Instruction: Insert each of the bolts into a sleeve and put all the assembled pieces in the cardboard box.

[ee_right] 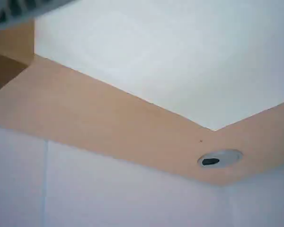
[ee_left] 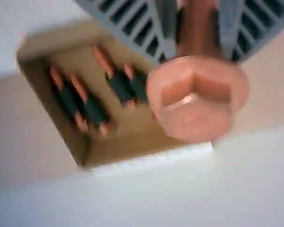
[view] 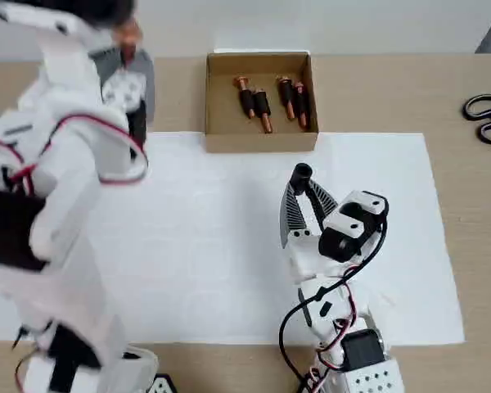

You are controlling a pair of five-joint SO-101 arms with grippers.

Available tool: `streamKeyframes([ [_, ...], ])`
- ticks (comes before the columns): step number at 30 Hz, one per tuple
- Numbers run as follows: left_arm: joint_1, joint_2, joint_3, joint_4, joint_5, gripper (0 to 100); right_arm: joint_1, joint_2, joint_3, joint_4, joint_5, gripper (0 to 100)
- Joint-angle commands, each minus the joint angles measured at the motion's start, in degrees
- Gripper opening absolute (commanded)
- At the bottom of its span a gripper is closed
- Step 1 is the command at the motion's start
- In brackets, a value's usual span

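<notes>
My left tool (ee_left: 195, 33) is closed on a copper bolt (ee_left: 197, 97). The shank passes between the ribbed grey fingers (ee_left: 128, 21), and the hexagonal head stands free beyond them. In the high view this tool hangs raised at the far left, just left of the cardboard box (view: 260, 142).

My right tool (view: 301, 192) is above the white paper (view: 188, 262), on the near side of the box and a little right of centre. Its two fingers come together around a black sleeve (view: 301, 173), so I judge that it is gripping the sleeve narrowly. The sleeve seems to stand upright with its open end upward, but I cannot be sure of its tilt.

Four assembled pieces (view: 247, 100) lie in the box, with their long axes running roughly from near to far. I therefore judge that this is the last pair and that the step in hand is the joining.

The relation that matters is this: the sleeve lies to the right of the bolt and nearer, well apart from it. The long axis of the bolt follows the fingers of the left tool and, as far as I can judge, is not yet in line with the bore of the sleeve. The left arm carries the moving part, so it should go right and near, then turn until the shank points into the opening. The scissors (view: 487, 119) lie at the far right of the desk, away from this path.
</notes>
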Motion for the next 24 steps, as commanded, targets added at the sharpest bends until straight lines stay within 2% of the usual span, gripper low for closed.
streamKeyframes([
  [1, 4.9, -9.9, 20.0, -2.5, -1.0, 1, -0.2, -0.7, 0.4, -1.1, -0.4, 0.6],
  [4, 7.5, -14.9, 31.6, -14.8, 0.7, 1, -0.4, -0.5, 0.3, -1.0, 0.4, 0.6],
  [8, 7.5, -20.9, 44.4, -31.3, 2.3, 1, -0.4, -0.7, 0.3, 2.7, 10.4, 0.5],
  [11, 7.5, -25.7, 55.7, -38.5, 5.1, 1, -0.4, -0.7, 0.3, 4.0, 17.4, 0.5],
  [15, 7.9, -34.1, 73.0, -48.6, 7.7, 1, -1.0, -0.8, 0.2, 3.4, 22.1, 0.5],
  [19, 9.6, -45.4, 90.1, -63.9, 7.6, 1, -3.6, -0.9, 0.3, 2.9, 20.9, 0.5],
  [24, 12.3, -55.6, 104.9, -78.2, 7.6, 1, -5.9, -0.9, 0.3, -3.9, 9.3, 0.5],
])
